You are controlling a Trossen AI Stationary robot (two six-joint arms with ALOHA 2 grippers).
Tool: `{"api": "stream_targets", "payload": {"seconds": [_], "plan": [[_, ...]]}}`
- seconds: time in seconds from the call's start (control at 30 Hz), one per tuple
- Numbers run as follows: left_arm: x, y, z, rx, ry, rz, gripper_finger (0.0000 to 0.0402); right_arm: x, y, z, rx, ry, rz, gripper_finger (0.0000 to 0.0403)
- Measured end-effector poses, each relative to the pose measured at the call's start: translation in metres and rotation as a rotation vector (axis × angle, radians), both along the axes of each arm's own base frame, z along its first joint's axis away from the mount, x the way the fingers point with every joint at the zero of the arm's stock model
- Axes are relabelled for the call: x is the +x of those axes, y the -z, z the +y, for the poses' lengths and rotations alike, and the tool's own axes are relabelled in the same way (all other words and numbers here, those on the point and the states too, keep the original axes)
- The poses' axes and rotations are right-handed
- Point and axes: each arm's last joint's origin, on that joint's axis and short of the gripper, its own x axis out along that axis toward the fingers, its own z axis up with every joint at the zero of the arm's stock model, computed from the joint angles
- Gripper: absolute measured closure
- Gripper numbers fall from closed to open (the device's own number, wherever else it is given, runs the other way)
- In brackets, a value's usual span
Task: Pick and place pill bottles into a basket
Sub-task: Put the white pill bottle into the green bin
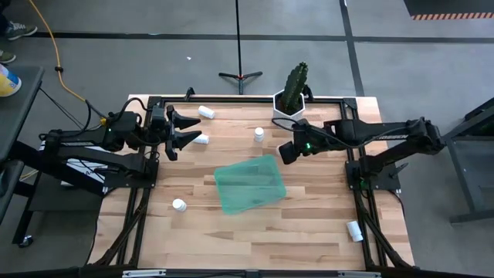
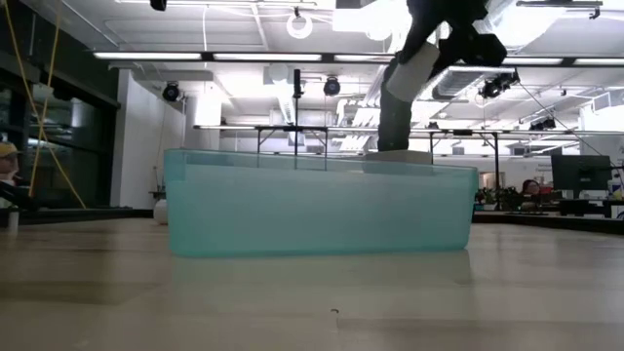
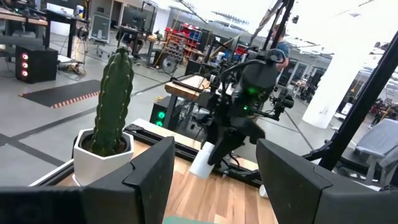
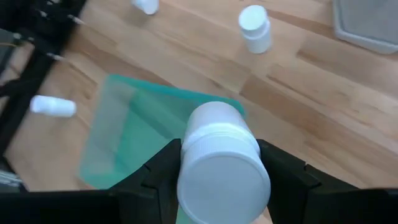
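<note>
The right gripper (image 1: 284, 150) hangs above the table just right of the basket's far right corner, its fingers (image 4: 158, 171) closed on either side of a white pill bottle (image 4: 222, 163) held cap toward the wrist camera. In the low view the same held bottle (image 2: 413, 70) shows tilted in the air above the basket's right part, clear of the rim.

The basket (image 1: 250, 184), a shallow teal-green tray, sits near the middle of the table, turned slightly askew.

The left gripper (image 1: 187, 130) waits at the far left of the table, its 2 fingers (image 3: 149, 171) spread apart with nothing between them.

5 other bottles lie or stand on the wood. 1 lying bottle (image 1: 206, 112) is at the far edge, just beyond the left gripper. A second bottle (image 1: 200, 140) lies just right of the left fingers. An upright bottle (image 1: 258, 135) stands between the 2 grippers, beyond the basket. A fourth bottle (image 1: 179, 205) is left of the basket, toward the near side. The last bottle (image 1: 354, 230) lies at the near right edge.

A cactus (image 1: 294, 89) in a white hexagonal pot (image 1: 279, 110) stands at the far edge, right of centre.
</note>
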Motion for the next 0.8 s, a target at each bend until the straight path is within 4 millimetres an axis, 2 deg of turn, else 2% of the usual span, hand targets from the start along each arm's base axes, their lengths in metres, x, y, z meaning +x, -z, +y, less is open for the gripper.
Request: {"api": "stream_targets", "payload": {"seconds": [0.27,0.63,0.8], "plan": [[0.000,0.003,0.000,-0.008,0.000,0.032,0.0140,0.013,-0.011,0.012,-0.026,-0.004,-0.180,0.0236],[0.000,0.004,0.000,-0.010,0.000,0.042,0.0140,0.024,-0.024,0.013,-0.024,-0.007,-0.358,0.0236],[0.000,0.004,0.000,-0.010,0.000,0.043,0.0140,0.042,-0.020,0.016,-0.002,-0.083,-0.421,0.0236]]}}
